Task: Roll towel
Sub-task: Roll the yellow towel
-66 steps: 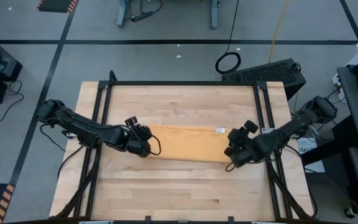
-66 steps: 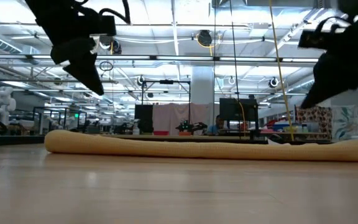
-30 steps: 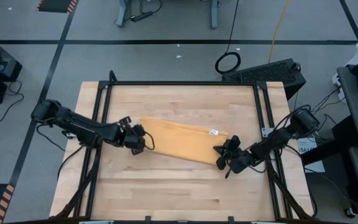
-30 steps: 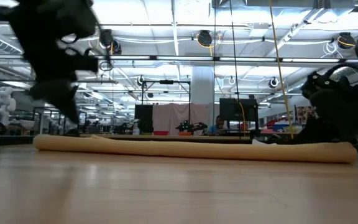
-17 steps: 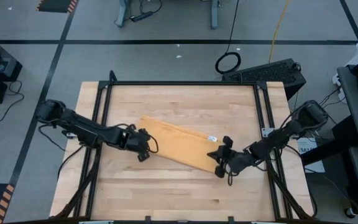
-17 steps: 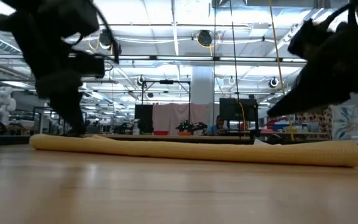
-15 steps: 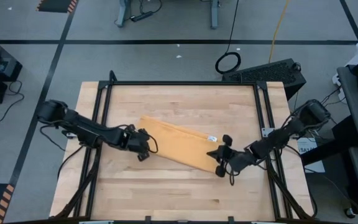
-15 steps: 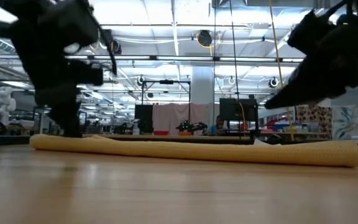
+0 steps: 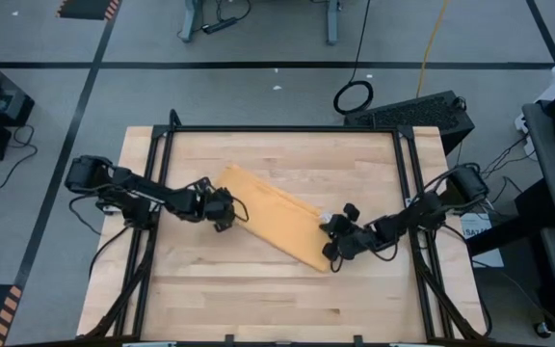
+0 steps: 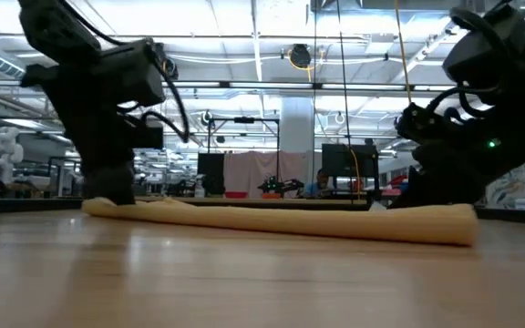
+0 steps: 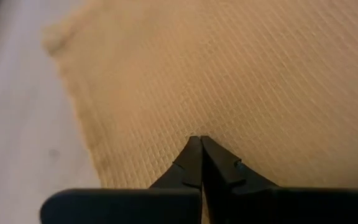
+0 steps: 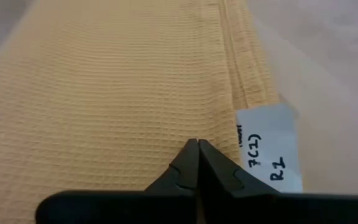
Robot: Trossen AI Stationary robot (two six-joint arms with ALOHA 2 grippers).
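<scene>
Since earlier: towel [image 9: 276, 217] swung diagonal | my left gripper [image 9: 222, 209] clenched, tip pinning one end | my right gripper [image 9: 336, 238] clenched, pressing beside tag [image 12: 271, 147], likely steadying for rolling.

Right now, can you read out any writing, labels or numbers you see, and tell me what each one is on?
"7(1)" handwritten on the white tag at the edge of the towel.
"R1" handwritten on the same tag, beside it.
A small line of print along the tag's edge is too small to read.
</scene>
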